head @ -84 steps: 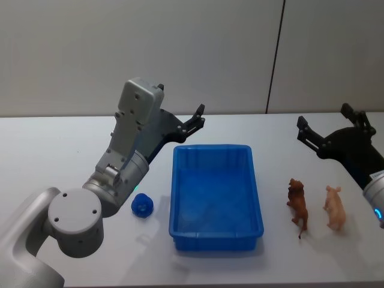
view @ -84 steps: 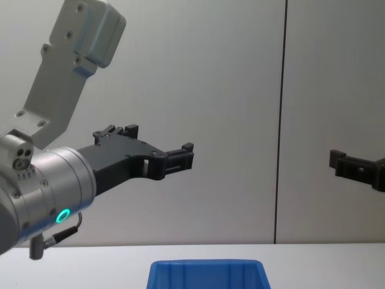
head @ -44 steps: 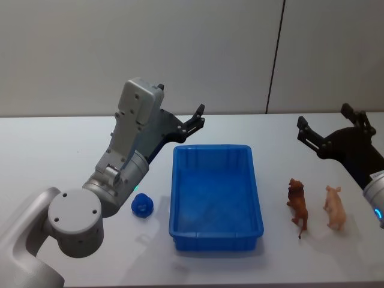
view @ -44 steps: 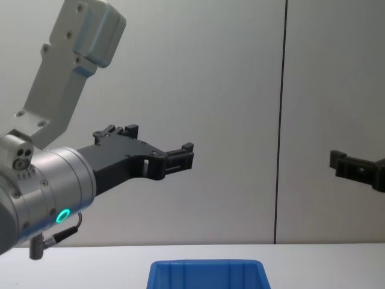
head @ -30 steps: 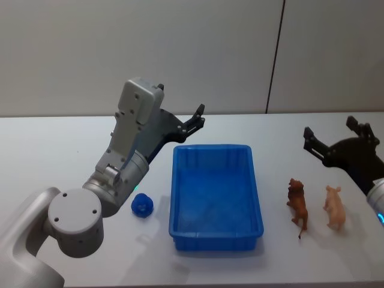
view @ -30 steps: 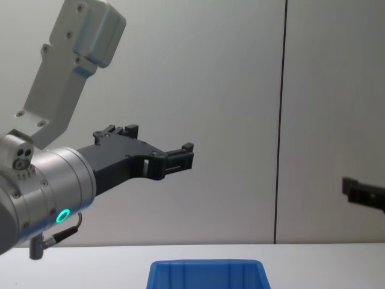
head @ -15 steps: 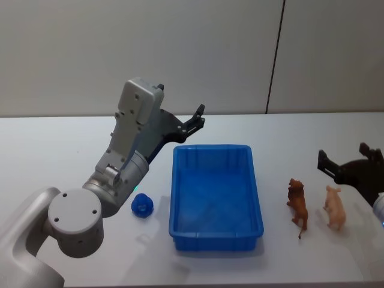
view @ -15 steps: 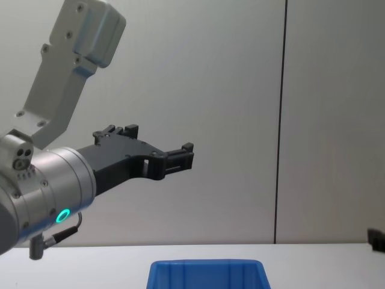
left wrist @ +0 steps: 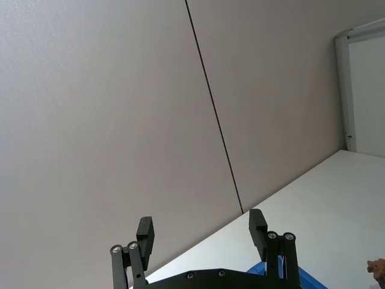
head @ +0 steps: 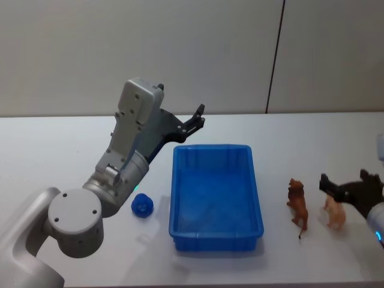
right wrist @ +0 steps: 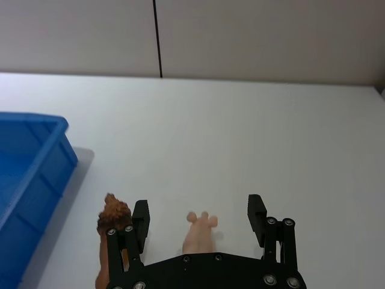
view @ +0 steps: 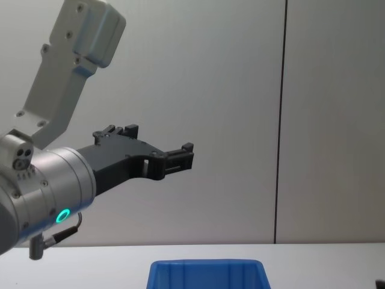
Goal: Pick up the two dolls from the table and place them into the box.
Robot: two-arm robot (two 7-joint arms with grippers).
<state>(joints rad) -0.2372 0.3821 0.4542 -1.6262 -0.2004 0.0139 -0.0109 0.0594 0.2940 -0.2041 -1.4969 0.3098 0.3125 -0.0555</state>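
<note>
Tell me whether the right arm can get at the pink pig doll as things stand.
Probably yes. The right tool is open over the pink pig doll, its fingers straddling it in the wrist view. The brown lion doll stands close by one finger, apart from the pig.

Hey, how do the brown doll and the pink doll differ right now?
The brown doll is dark reddish brown; the pink doll is pale pink. The brown doll is nearer the box; the pink doll is farther to the robot's right. The open right gripper hovers over the pink doll, the brown doll outside its fingers. Both rest on the table, ungripped. The left gripper is raised, idle.
</note>
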